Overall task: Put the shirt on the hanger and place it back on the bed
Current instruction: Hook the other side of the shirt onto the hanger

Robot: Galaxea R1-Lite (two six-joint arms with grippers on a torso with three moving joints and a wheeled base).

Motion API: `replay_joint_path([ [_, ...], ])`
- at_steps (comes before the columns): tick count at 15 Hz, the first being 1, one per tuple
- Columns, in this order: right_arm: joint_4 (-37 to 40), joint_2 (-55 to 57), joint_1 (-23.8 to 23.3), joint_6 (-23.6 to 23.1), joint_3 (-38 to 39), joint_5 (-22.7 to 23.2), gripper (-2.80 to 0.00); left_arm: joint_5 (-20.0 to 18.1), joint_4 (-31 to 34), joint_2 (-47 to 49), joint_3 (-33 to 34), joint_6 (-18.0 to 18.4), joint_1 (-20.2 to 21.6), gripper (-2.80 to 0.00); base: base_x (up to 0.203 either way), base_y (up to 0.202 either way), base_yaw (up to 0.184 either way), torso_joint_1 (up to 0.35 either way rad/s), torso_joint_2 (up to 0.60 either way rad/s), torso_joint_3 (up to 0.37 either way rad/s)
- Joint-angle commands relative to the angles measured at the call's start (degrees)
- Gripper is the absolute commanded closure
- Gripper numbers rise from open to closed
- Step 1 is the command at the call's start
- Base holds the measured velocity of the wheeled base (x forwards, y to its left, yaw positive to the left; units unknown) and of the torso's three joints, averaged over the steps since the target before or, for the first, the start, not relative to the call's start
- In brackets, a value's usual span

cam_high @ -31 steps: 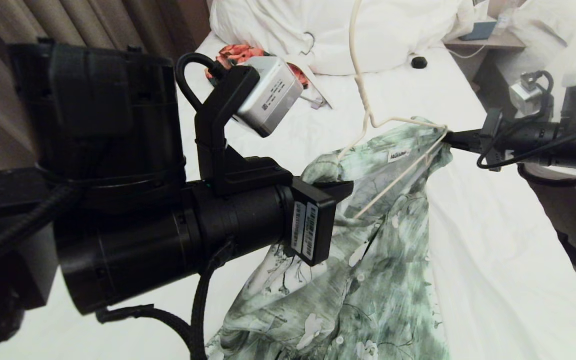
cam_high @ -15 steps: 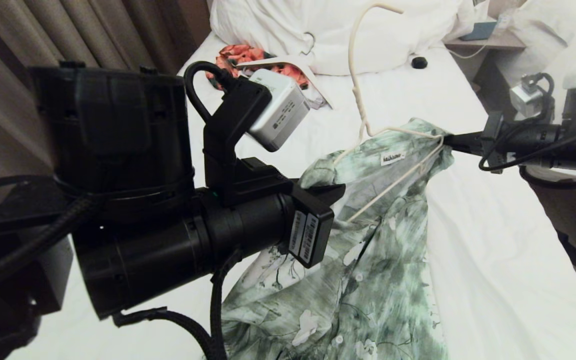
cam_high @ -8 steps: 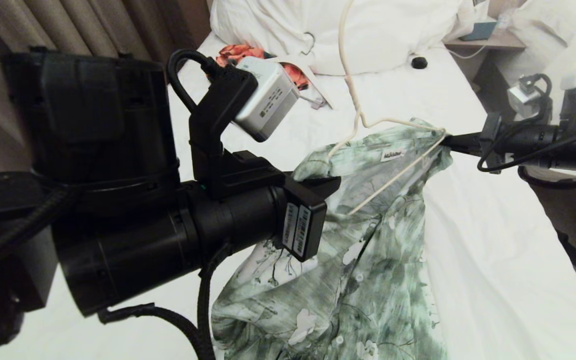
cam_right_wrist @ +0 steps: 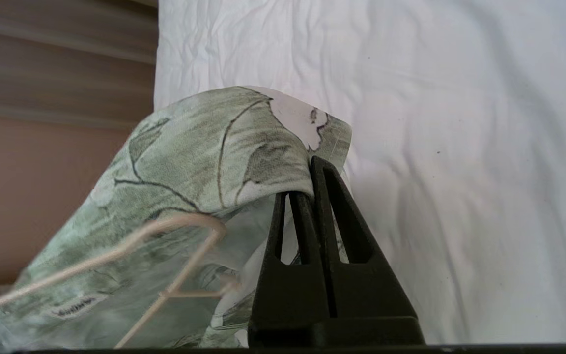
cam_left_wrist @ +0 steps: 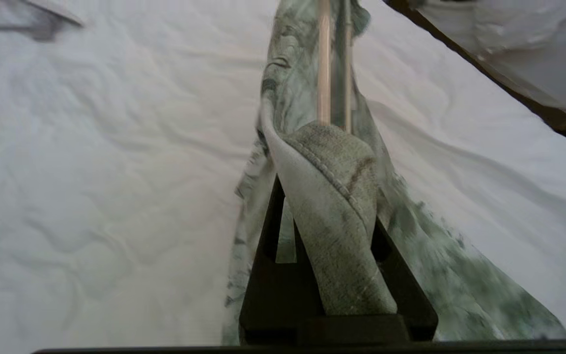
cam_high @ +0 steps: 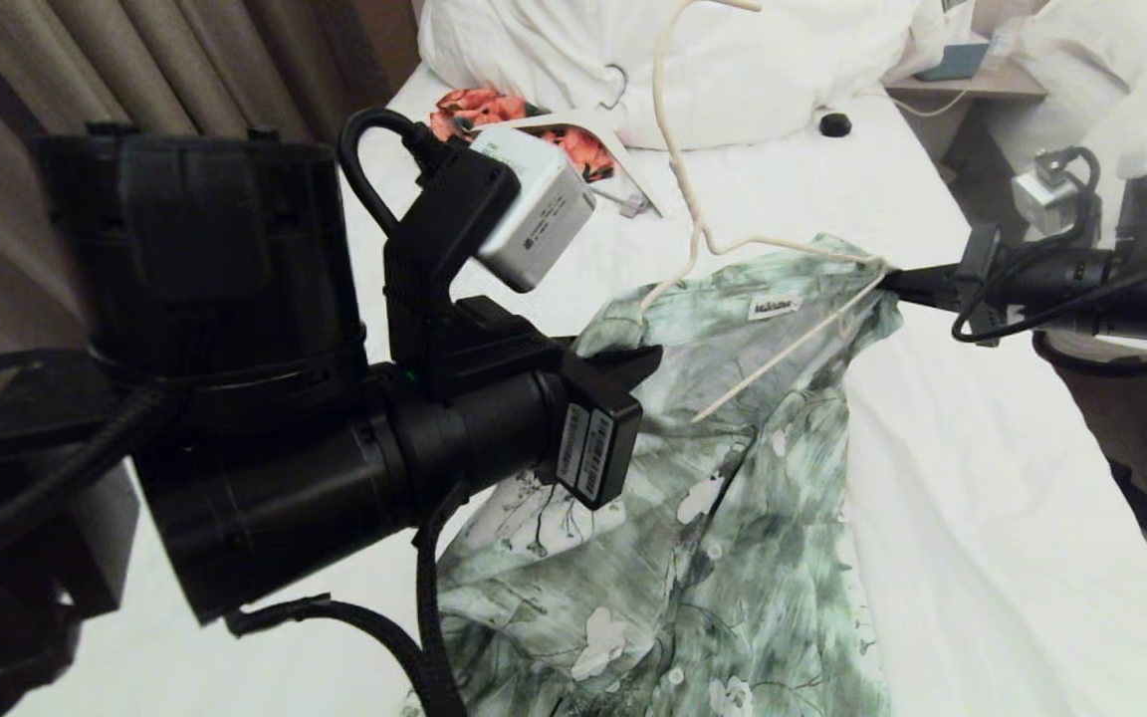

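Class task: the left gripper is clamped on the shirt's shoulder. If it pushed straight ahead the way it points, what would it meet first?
The left gripper would first meet the shirt fabric it grips, then probably the hanger wire running ahead inside; depth is uncertain.

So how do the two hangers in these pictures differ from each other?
The wire hanger is thin and cream, while the flat hanger is thick and white. The wire hanger is held up inside the green shirt, which the left gripper and right gripper pinch at the shoulders; the flat hanger lies on the bed by an orange garment. Both have a hook.
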Motion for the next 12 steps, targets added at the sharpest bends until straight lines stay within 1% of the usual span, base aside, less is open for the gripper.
replay_joint_path([
  [1, -0.12, 0.09, 0.03, 0.19, 0.06, 0.27, 0.0, 1.26, -2.57, 0.66, 0.88, 1.01, -0.16, 0.0, 0.0, 0.0, 0.0, 0.0, 0.0, 0.0],
  [5, -0.21, 0.36, -0.22, 0.19, -0.12, 0.36, 0.0, 1.74, -2.88, 0.47, 1.12, 1.27, -0.43, 0.0, 0.0, 0.0, 0.0, 0.0, 0.0, 0.0],
  [7, -0.12, 0.25, -0.22, 0.19, -0.2, 0.77, 0.0, 1.76, -2.9, 0.66, 1.84, 3.29, -0.43, 0.0, 0.0, 0.0, 0.0, 0.0, 0.0, 0.0],
  [8, -0.03, 0.1, -0.22, 0.28, -0.2, 1.41, 0.0, 2.47, -3.14, 1.08, 2.07, 4.32, -0.43, 0.0, 0.0, 0.0, 0.0, 0.0, 0.0, 0.0],
  [10, 0.91, -0.51, -0.15, 0.37, 0.05, 1.82, 0.0, 3.51, -6.19, 2.31, 2.45, 4.64, -0.43, 0.0, 0.0, 0.0, 0.0, 0.0, 0.0, 0.0],
  [12, 3.78, -1.21, -0.21, 0.37, 0.13, 2.09, 0.0, 4.53, -8.57, 3.04, 2.86, 6.13, -0.34, 0.0, 0.0, 0.0, 0.0, 0.0, 0.0, 0.0],
])
